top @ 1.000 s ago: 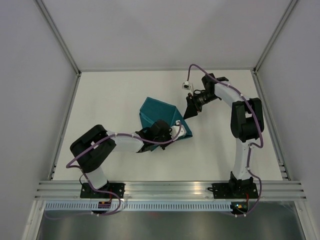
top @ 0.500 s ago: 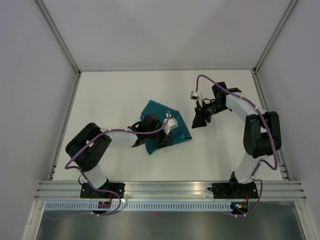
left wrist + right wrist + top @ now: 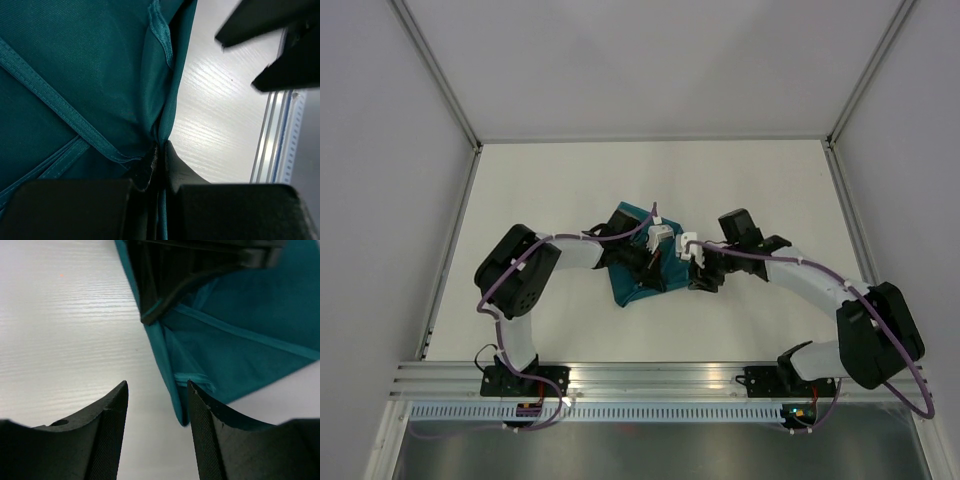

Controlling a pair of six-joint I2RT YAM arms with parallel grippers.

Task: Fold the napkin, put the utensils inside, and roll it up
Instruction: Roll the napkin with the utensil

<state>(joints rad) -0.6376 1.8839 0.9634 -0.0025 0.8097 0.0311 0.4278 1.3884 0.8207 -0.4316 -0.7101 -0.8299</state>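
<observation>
Teal napkin [image 3: 633,286] lies bunched and partly folded on the white table [image 3: 550,190], near its middle, with an arm reaching in over it from either side. From above, the cloth forms an uneven lump. Its far corner pokes out beyond the left arm, and its near edge shows below that arm's wrist. In the left wrist view the napkin [image 3: 75,75] fills the left half of the picture, with stitched hems crossing its folds, and bare table [image 3: 220,125] fills much of the right.

The left gripper [image 3: 657,267] sits on the cloth's right side, its jaws clenched on a gathered edge of the napkin. In its own camera the left gripper [image 3: 159,152] has the fabric pinched in the thin seam between its two dark fingers, and folds fan out from that pinch.

The right gripper [image 3: 696,278] is just beside the napkin's right edge, facing the left one. Its jaws stand apart, released, grasping nothing. In its own view the right gripper [image 3: 157,390] has the lower corner of the napkin [image 3: 240,355] reaching into the gap. The corner lies close to the finger [image 3: 207,435] on the picture's right, while the other finger is over bare table. The left gripper [image 3: 152,310] shows at the top of that view, nipping the cloth's edge.
</observation>
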